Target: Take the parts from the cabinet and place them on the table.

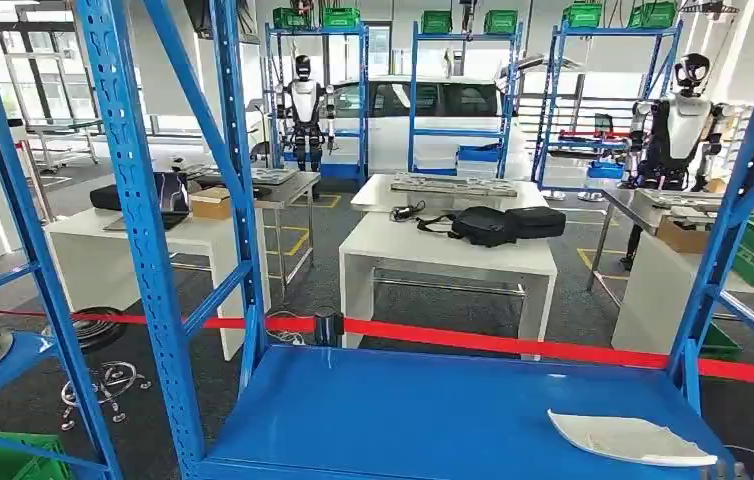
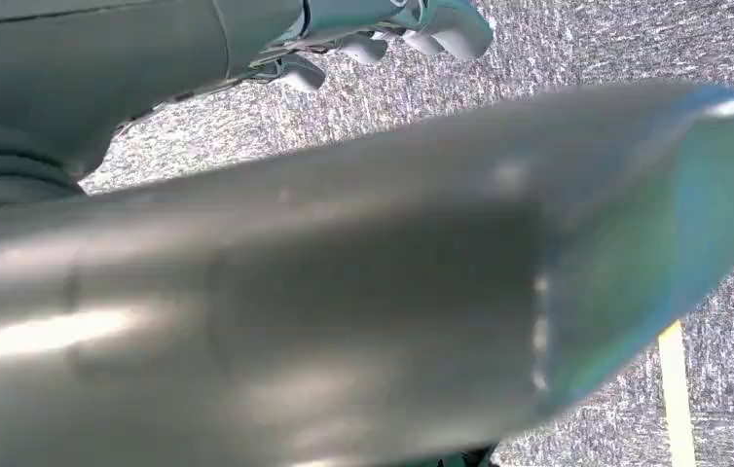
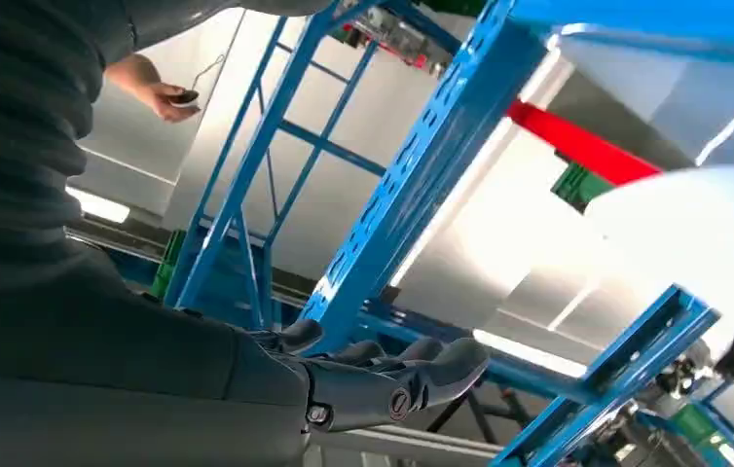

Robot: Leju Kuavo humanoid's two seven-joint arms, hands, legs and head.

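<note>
Blue perforated-steel cabinet [image 1: 153, 250] nearest; smooth blue shelf [image 1: 433, 415] carries flat, thin white part [image 1: 633, 438] at right front corner. Right hand [image 3: 383, 379] below cabinet frame, dark fingers loosely spread, holding nothing. Left hand [image 2: 412, 34] over speckled grey carpet, fingers curled, grip unclear. Beyond red barrier tape [image 1: 513, 343], white table [image 1: 448, 255] bearing black bags [image 1: 498, 224].

A blue metal shelf [image 1: 433, 410] of the cabinet fills the lower middle of the head view, framed by perforated blue uprights [image 1: 143, 230]. One white, flat, irregular part [image 1: 628, 438] lies directly on it at the lower right, near the front edge.
</note>
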